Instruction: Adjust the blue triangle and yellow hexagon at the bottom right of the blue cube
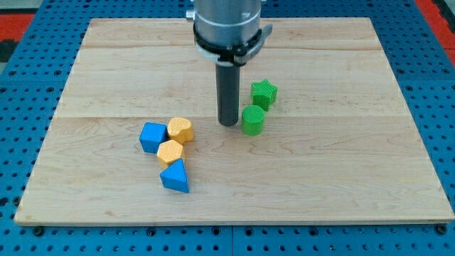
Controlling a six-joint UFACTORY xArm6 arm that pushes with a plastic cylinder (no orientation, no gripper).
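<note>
The blue cube (pixel 152 136) sits left of the board's middle. A yellow block (pixel 180 130) touches its right side. The yellow hexagon (pixel 170 152) lies just below and right of the cube, touching it. The blue triangle (pixel 175 176) lies directly below the hexagon, touching it. My tip (pixel 228 123) rests on the board to the right of this cluster, roughly a block's width from the upper yellow block, and just left of a green cylinder (pixel 253 119).
A green star (pixel 264 93) sits above and right of the green cylinder. The wooden board (pixel 355 163) lies on a blue perforated table (pixel 21 85). The arm's grey body (pixel 229 25) hangs over the board's top middle.
</note>
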